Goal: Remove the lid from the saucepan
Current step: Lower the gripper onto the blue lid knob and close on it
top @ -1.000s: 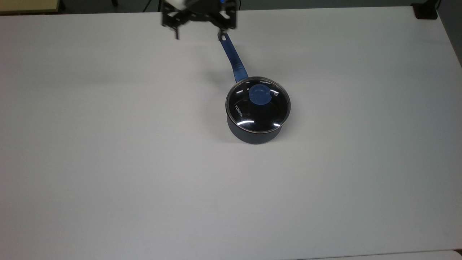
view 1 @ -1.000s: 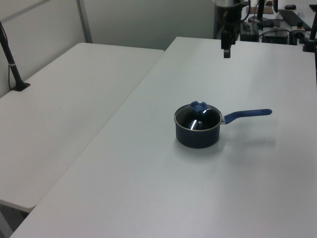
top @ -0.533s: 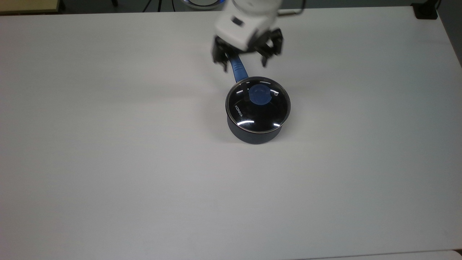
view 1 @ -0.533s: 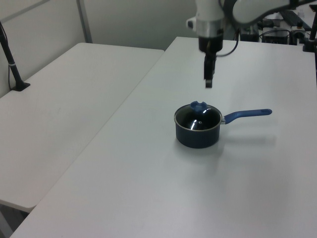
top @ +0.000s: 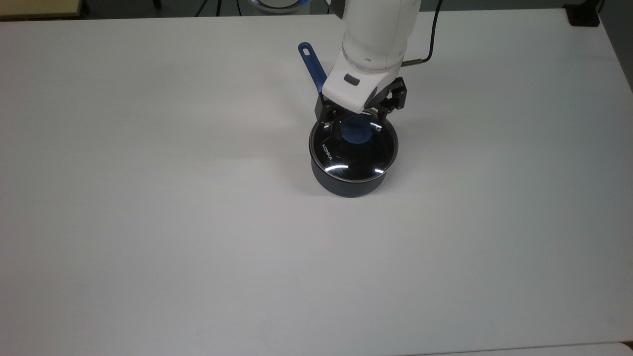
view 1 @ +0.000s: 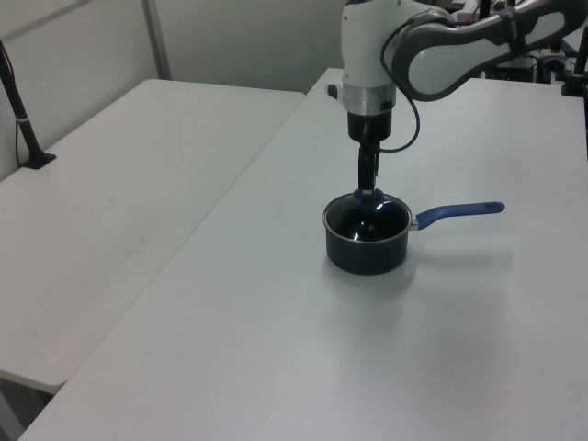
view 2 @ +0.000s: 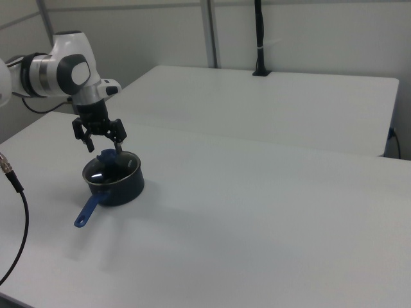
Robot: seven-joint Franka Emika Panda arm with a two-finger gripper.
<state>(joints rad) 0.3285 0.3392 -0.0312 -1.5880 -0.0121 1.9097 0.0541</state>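
White table (top: 148,222) carries the saucepan (top: 349,184), lid (top: 346,153) on, handle (top: 311,62) pointing toward the top view's upper left; open fingers (top: 330,118) straddle the knob (top: 357,129).

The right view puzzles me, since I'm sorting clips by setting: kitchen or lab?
Probably a lab or office: a robot arm over plain white tables, partition walls, one saucepan.

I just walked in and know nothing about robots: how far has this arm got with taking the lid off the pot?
Done: the gripper is above the blue round knob, fingers open on either side. In hand: lining up for a grip; nothing is grasped. Left: the clear glass lid sits on the dark saucepan with the long blue handle on the white table, so closing on the knob, lifting and setting it down remain.
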